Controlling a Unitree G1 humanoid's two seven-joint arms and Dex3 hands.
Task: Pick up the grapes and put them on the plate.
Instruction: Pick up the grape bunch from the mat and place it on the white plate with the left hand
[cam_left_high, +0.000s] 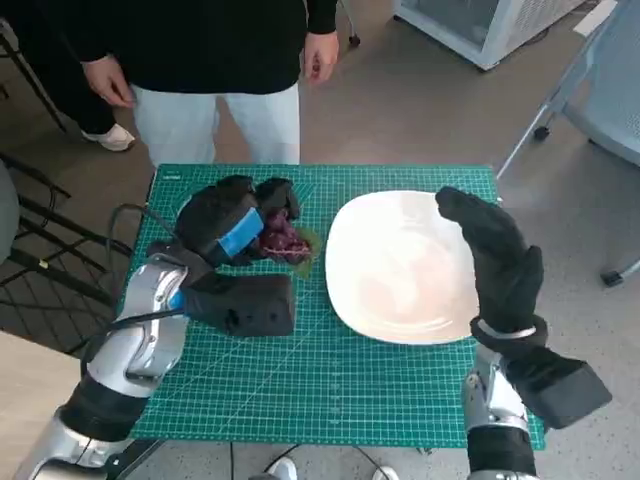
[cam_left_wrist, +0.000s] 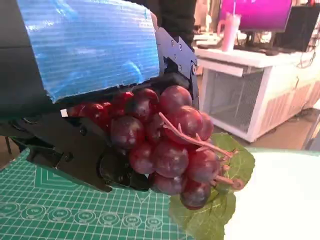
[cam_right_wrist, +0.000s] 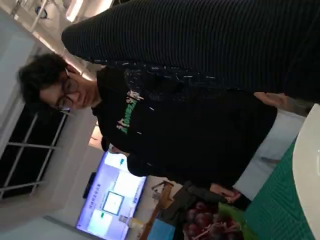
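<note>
A bunch of dark red grapes (cam_left_high: 285, 240) with a green leaf is held just left of the white plate (cam_left_high: 395, 275) above the green mat. My left hand (cam_left_high: 232, 222) wraps over the bunch from the left. In the left wrist view its black fingers (cam_left_wrist: 75, 150) press against the grapes (cam_left_wrist: 167, 142), and the stem and leaf (cam_left_wrist: 220, 200) hang toward the plate (cam_left_wrist: 280, 200). My right hand (cam_left_high: 497, 255), gloved, hovers over the plate's right rim with fingers stretched out and nothing in it. The right wrist view shows the grapes (cam_right_wrist: 205, 222) and the plate's edge (cam_right_wrist: 307, 170).
The green cutting mat (cam_left_high: 330, 380) covers the small table. A person in a black top (cam_left_high: 200, 40) stands close at the table's far edge, hands hanging down. A black chair frame (cam_left_high: 40, 260) is at the left, and a wheeled chair base (cam_left_high: 560, 120) at the right.
</note>
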